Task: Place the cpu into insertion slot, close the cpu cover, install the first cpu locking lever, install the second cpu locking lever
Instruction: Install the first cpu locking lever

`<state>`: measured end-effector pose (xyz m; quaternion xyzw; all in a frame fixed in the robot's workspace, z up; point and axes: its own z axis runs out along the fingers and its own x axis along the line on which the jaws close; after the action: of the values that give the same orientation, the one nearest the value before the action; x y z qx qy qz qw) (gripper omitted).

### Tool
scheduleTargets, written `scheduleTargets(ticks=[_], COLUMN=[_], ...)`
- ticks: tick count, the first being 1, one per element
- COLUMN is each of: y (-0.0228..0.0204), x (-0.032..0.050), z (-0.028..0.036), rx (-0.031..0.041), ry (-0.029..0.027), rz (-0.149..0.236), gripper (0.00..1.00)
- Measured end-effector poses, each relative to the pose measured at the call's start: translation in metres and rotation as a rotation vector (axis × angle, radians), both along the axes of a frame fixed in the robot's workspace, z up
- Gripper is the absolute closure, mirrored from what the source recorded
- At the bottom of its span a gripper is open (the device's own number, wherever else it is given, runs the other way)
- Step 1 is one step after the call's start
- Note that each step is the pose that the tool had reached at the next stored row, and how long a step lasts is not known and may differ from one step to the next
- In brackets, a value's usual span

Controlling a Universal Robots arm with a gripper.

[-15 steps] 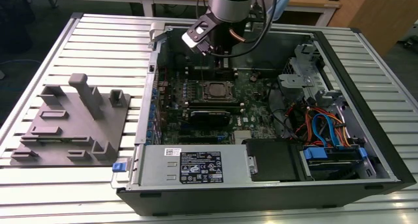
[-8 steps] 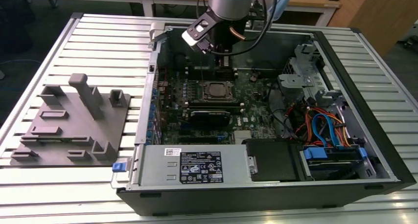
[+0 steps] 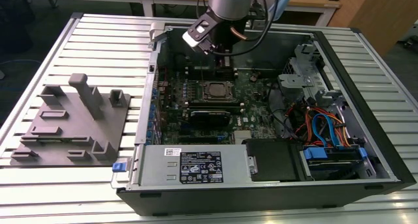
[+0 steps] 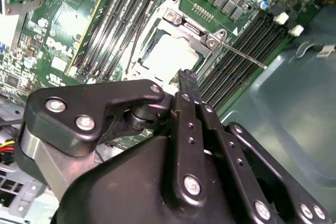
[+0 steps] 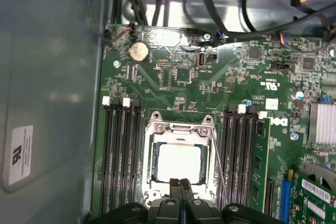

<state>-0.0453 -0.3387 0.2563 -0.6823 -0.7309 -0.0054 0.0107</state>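
Observation:
The cpu (image 5: 180, 162) lies flat in the insertion slot (image 5: 152, 153) on the green motherboard, its silver-grey top showing through the square cut-out. The cpu cover (image 5: 181, 128) is down over it as a silver frame. A thin locking lever (image 5: 218, 166) runs along one side of the frame, its free end angled slightly outward. My gripper (image 5: 180, 186) hovers just above the socket's edge, its two black fingers pressed together with nothing between them. In the second wrist view the gripper (image 4: 187, 75) sits next to the cpu (image 4: 168, 56). The exterior view shows the socket (image 3: 216, 90) below the arm's wrist (image 3: 222, 23).
Long black memory slots (image 5: 119, 156) flank the socket on both sides. The open computer case (image 3: 365, 87) has a power supply (image 3: 196, 166) at the front, a black card (image 3: 210, 117) below the socket and a drive cage with coloured cables (image 3: 326, 131) at the exterior view's right. A grey fixture (image 3: 72, 121) stands on the table.

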Motion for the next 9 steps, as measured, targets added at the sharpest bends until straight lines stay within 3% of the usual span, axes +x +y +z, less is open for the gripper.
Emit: scheduleTargets(ticks=[9], y=[0.0000], x=[-0.0001], z=[-0.0001], rx=[-0.0020], ry=[-0.0001], rz=[0.108], gripper=[0.90])
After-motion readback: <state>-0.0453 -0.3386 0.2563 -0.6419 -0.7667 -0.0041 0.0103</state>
